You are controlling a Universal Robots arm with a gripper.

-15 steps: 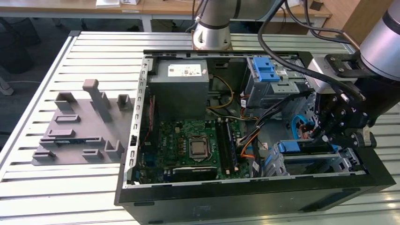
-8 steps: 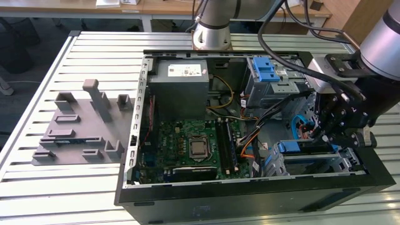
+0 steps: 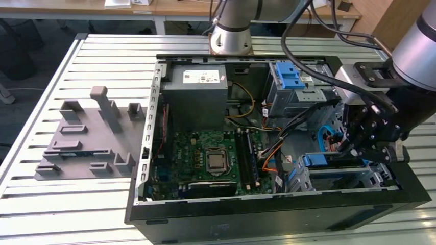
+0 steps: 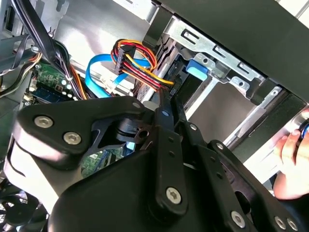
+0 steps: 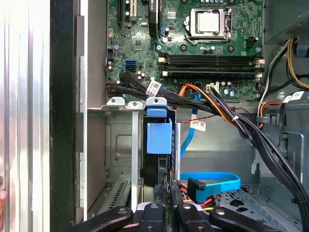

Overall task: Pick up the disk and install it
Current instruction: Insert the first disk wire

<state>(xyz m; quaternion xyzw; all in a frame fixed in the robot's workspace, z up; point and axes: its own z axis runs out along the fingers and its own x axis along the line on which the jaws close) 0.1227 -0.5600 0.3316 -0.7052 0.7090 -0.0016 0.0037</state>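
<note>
The disk (image 5: 158, 137) stands on edge in the drive bay at the case's front corner, on the exterior view's right. Its blue carrier (image 3: 317, 161) faces the motherboard. In the second wrist view the carrier's blue tab (image 4: 197, 69) sits just inside the metal bay frame. My gripper (image 3: 353, 152) hangs over the outer end of that bay. Its two thin fingers (image 5: 165, 181) are pressed close together with their tips at the disk's dark edge. That thin edge is between the fingers (image 4: 170, 102).
The open case holds a motherboard (image 3: 211, 158), a grey power supply box (image 3: 197, 97) and an upper cage with a blue latch (image 3: 293, 81). Orange, red and blue cables (image 4: 130, 60) run beside the bay. A person's hand (image 4: 292, 159) rests at the case edge. A grey fixture (image 3: 89, 138) lies outside the case.
</note>
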